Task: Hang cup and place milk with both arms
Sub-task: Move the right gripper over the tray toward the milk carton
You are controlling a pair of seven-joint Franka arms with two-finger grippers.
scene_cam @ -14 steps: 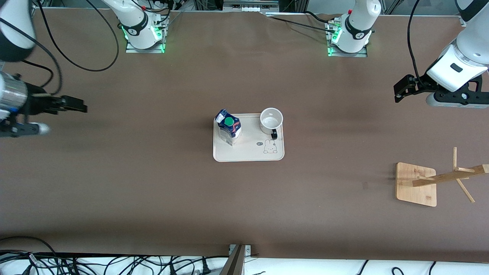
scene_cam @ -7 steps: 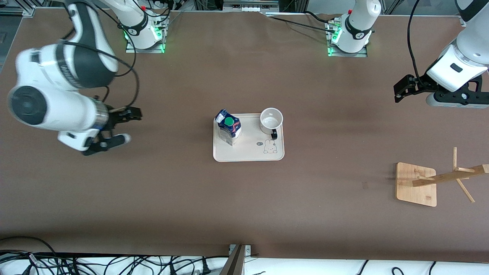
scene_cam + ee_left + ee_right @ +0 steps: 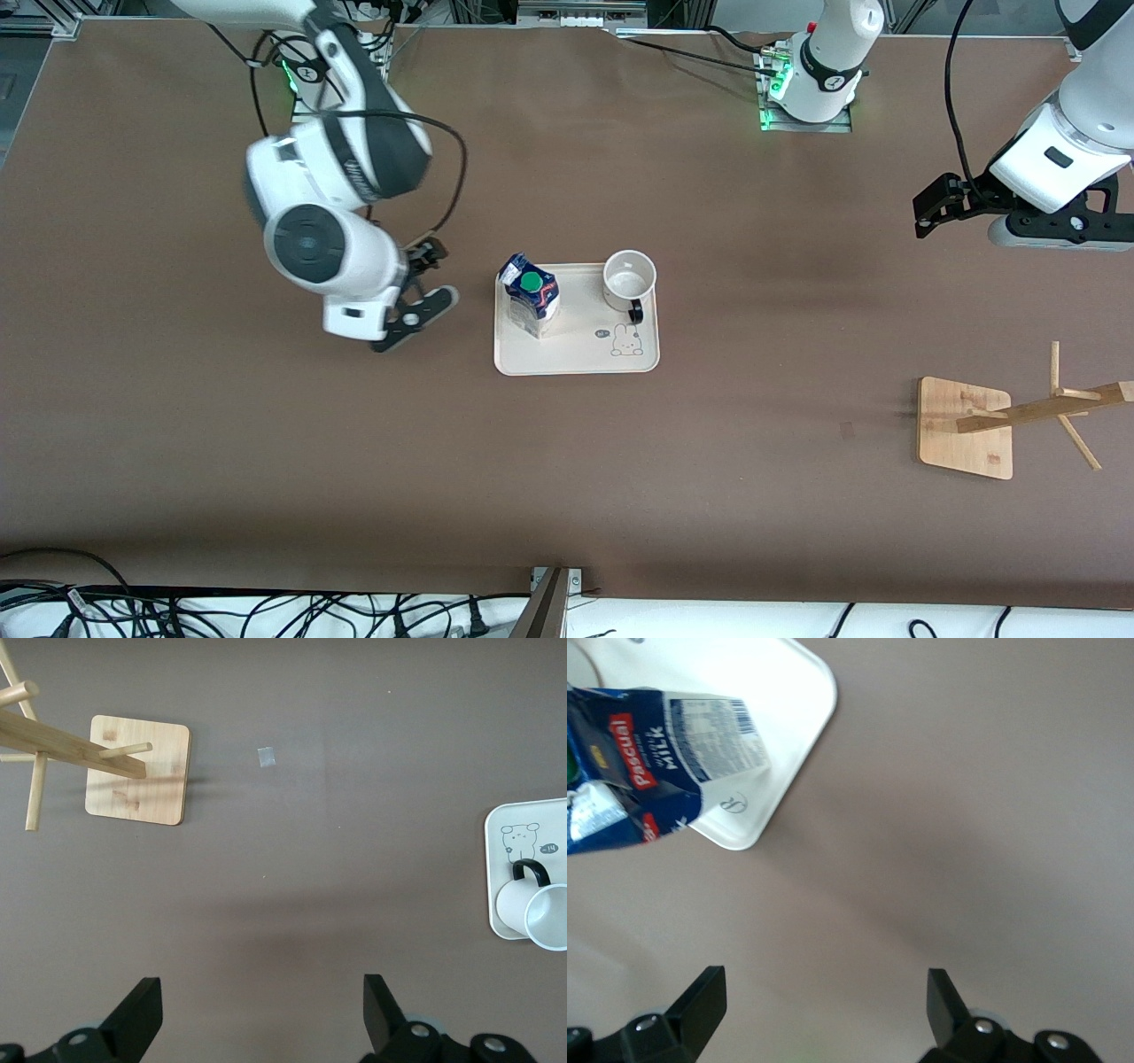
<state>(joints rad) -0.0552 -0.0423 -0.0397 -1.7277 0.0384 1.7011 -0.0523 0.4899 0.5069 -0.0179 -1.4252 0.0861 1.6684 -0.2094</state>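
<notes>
Brown counter [image 3: 266, 461], white tray [image 3: 576, 359] mid-counter holding the milk [image 3: 530, 295] toward the right arm's end and the cup [image 3: 629, 279] toward the left arm's end, both upright. Wooden rack [image 3: 1001, 425] well apart near the left arm's end. Risk: right tool [image 3: 430, 279], fingers apart, is coming down toward the tray, so a fast approach could clip and tip the carton. Left tool [image 3: 926, 213] waits with fingers apart, high over bare counter.

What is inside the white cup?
Nothing shows inside the cup: its pale bottom is bare. It stands on the tray, so the tray beneath it is hidden.
</notes>
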